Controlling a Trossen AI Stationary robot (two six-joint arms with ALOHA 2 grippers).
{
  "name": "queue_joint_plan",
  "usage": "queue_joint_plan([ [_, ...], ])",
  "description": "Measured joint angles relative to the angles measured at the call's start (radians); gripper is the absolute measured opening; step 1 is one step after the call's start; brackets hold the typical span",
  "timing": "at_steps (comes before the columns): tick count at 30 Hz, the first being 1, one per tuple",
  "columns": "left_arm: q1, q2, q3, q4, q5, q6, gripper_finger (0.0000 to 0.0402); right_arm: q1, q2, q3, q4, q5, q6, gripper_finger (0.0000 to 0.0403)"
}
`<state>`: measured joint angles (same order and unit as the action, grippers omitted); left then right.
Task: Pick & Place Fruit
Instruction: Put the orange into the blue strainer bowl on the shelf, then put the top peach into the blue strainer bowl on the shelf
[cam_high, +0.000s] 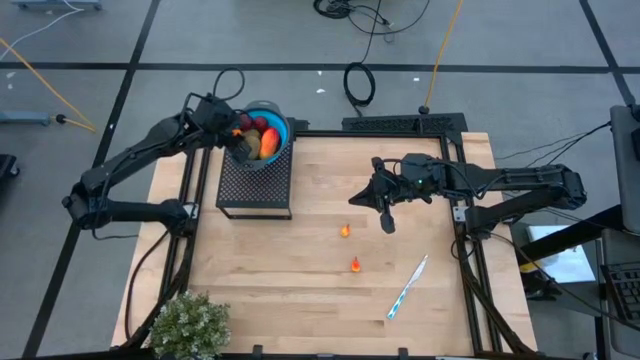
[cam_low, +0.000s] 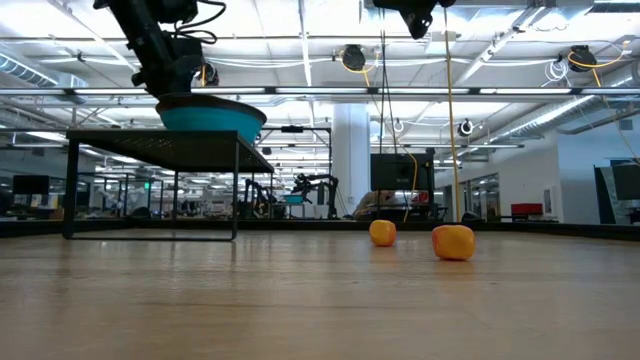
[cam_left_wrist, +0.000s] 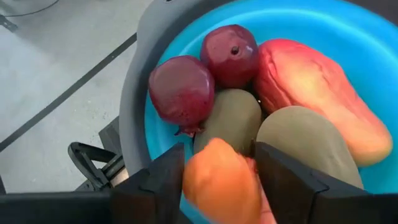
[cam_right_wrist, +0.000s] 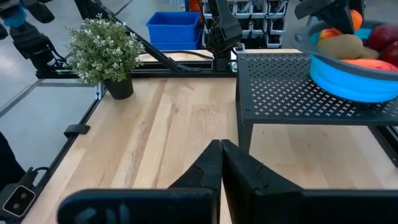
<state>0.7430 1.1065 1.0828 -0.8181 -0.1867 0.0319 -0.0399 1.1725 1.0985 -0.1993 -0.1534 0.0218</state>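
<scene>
Place step: left hand (cam_left_wrist: 221, 180) over round blue plastic bowl (cam_high: 278, 132), upper left, small orange fruit piece (cam_left_wrist: 217, 183) between parting fingers. Right hand (cam_right_wrist: 221, 163) closed, empty, centre-right. Next: release, then fetch two small orange fruit bits (cam_high: 345, 231) on wooden tabletop (cam_high: 320, 280).

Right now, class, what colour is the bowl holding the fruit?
Bright blue bowl, clearest in the left wrist view.

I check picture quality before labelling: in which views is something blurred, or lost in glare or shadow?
Left wrist view: the small orange fruit piece between the left gripper fingers is soft, while the dark red balls look sharp. Low view: the near wooden table top is blurred, and the ceiling lamps glare. High view: even light, faint shadows only. Right wrist view: its shut right gripper is dark.
</scene>
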Motion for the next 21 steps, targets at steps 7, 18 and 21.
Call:
queue_joint_plan([
  [7, 0.0, -0.003, 0.032, 0.0, -0.004, 0.075, 0.024, 0.0, 0.0, 0.0, 0.0, 0.0, 0.001, 0.0001],
  [18, -0.038, -0.089, 0.288, -0.128, 0.108, -0.103, 0.0246, 0.0, 0.0, 0.0, -0.009, -0.003, -0.002, 0.0003],
  [21, -0.06, -0.154, 0.275, -0.13, 0.2, -0.138, 0.0246, 0.0, 0.0, 0.0, -0.029, -0.001, -0.003, 0.0003],
])
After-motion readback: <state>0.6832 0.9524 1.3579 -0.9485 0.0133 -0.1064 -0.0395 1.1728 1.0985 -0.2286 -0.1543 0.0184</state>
